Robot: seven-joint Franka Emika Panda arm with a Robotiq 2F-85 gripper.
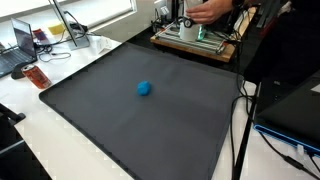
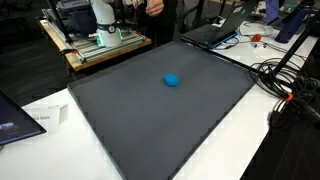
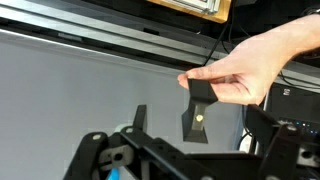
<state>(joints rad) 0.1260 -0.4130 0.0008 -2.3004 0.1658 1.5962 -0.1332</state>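
Holds the gripper (image 3: 168, 120) wide open in the wrist view, with two dark fingers (image 3: 140, 118) rising from the black frame at the lower edge and standing well apart. Points the fingertips up into the picture, one finger slim and edge-on, its partner broader and slightly tilted. Stands with the white arm (image 1: 186, 24) at the far end in both exterior views (image 2: 101, 14), with the jaws out of frame there.

A white tabletop (image 1: 60, 125) is carrying a wide dark mat (image 1: 120, 130), which is stretching out ahead of the jaws. A small blue ball (image 1: 144, 88) is lying near the mat's middle, well apart from the jaws.
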